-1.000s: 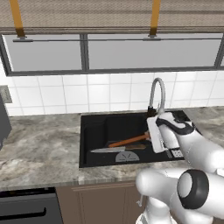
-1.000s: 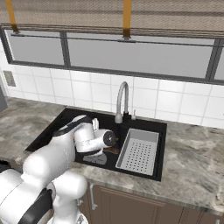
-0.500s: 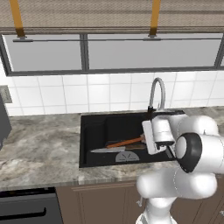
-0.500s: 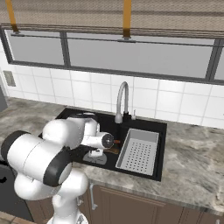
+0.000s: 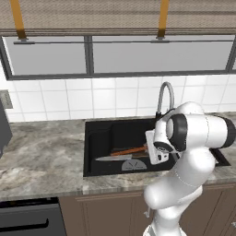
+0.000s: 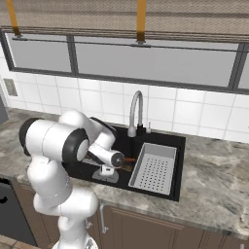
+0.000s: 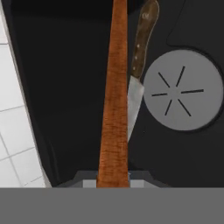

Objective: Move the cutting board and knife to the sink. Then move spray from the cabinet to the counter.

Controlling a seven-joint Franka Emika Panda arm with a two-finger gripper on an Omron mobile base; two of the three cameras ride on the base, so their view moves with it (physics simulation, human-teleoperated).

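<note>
Swung leftward, arm keeps end effector (image 7: 113,183) clamped on reddish-brown wooden cutting board (image 7: 114,96) over black sink (image 5: 103,138); dark-handled knife (image 7: 139,65) already inside.

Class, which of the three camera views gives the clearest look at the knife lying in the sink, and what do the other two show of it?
The hand view: the knife lies close up, brown handle and grey blade clear, beside the cutting board seen on edge. The left base view shows it small on the sink floor. In the right base view the arm hides part of it.
</note>
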